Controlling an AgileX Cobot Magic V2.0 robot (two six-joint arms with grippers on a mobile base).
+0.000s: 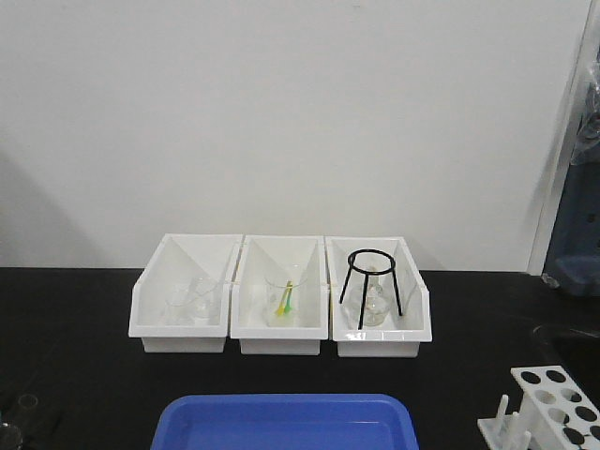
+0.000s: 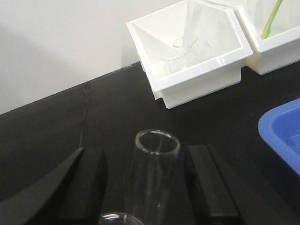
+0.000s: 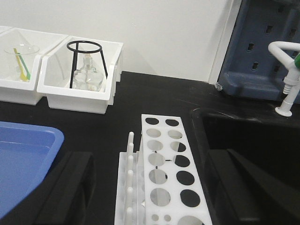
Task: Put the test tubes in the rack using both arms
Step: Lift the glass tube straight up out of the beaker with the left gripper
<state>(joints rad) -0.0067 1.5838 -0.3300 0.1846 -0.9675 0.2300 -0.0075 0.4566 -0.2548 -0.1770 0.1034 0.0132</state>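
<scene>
From where I stand, the left end effector (image 2: 146, 157) is spread wide with a test tube (image 2: 152, 187) dead centre between its two black fingers (image 2: 84, 187). There is a clear gap on either side, so nothing is gripped yet. The tube's long axis runs up toward the wrist camera, its open mouth leaning slightly toward 12 o'clock. The rim of a second tube (image 2: 117, 218) shows just below it at 6 o'clock. What the tubes stand in I cannot make out. A white bin (image 2: 197, 77) sits well off at 1 o'clock.

The right end effector (image 3: 152, 159) is likewise released, with the rack (image 3: 165, 168) lying between its fingers and touching neither, as far as I can see. The rack's long side runs from 6 to 12 o'clock, its pegs (image 3: 129, 173) are on the 9 o'clock side, and every hole I can see is empty.

On the counter (image 1: 75, 319) the rack sits at the 4 o'clock corner, past the blue tray (image 1: 286, 422), and the tubes are over by 8 o'clock. The left arm is plainly the nearer one to the glass. I'd judge the next move is simply to squeeze shut on the tube squarely across its axis.

I can read no brand, label or writing anywhere.
</scene>
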